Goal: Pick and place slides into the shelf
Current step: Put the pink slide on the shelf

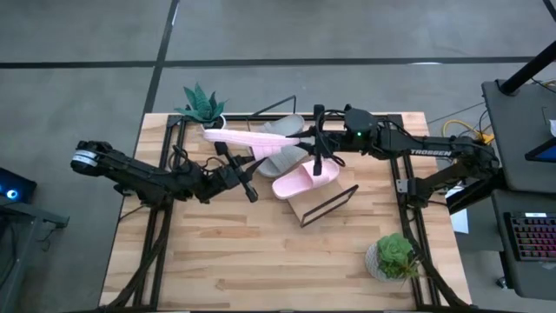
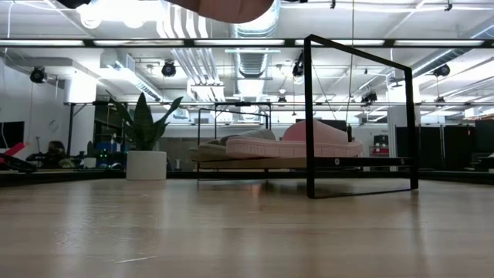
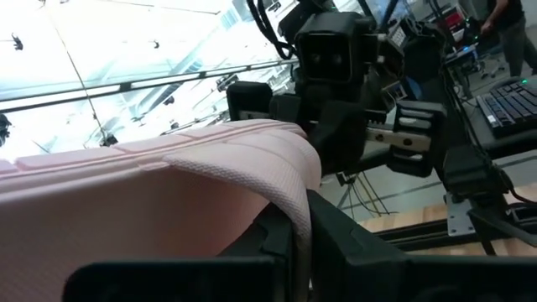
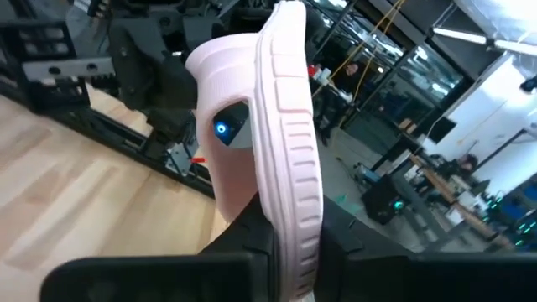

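Two claws are shut, the right claw gripping a pale pink slide in the air; another rests on the shelf point(image 1: 328, 202).

One marking is legible. In the high view, the right arm point(image 1: 434, 153) carries white capital lettering along its forearm link, reading "TROSSEN". The keyboard point(image 1: 532, 236) at the right edge of that view shows key legends too small to read. The low view and both wrist views show no readable lettering, numbers or signs on any surface.
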Motion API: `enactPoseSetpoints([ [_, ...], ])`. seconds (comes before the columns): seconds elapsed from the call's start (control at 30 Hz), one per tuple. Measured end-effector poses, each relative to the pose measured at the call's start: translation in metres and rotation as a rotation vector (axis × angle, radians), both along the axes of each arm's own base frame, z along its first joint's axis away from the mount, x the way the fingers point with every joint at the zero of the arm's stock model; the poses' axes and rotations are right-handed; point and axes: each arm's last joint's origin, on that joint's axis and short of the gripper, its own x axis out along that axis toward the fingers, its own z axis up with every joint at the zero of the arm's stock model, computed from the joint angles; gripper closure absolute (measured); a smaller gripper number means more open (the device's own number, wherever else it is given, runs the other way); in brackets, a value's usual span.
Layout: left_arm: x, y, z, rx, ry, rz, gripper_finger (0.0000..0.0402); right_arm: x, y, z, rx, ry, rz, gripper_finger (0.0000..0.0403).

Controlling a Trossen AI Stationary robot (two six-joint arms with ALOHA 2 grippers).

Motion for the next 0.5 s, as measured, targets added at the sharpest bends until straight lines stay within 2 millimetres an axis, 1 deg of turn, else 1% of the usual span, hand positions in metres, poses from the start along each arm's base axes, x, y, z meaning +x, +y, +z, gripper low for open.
enactPoseSetpoints([
  [0.07,0.0,0.0,0.0,0.014,0.008,0.003,0.0397,0.0,0.0,0.0,0.031,-0.003,-0.009,0.0374],
  [0.17,0.0,0.0,-0.002,0.066,0.041,0.021,0.0377,-0.001,-0.001,0.002,0.074,-0.008,-0.068,0.0374],
  [0.33,0.0,0.0,-0.003,0.136,0.086,0.047,0.0318,-0.004,-0.004,0.01,0.165,0.029,-0.104,0.0374],
  [0.5,-0.001,0.0,-0.009,0.217,0.178,0.133,0.0257,-0.007,-0.004,0.019,0.245,0.081,-0.135,0.0374],
])
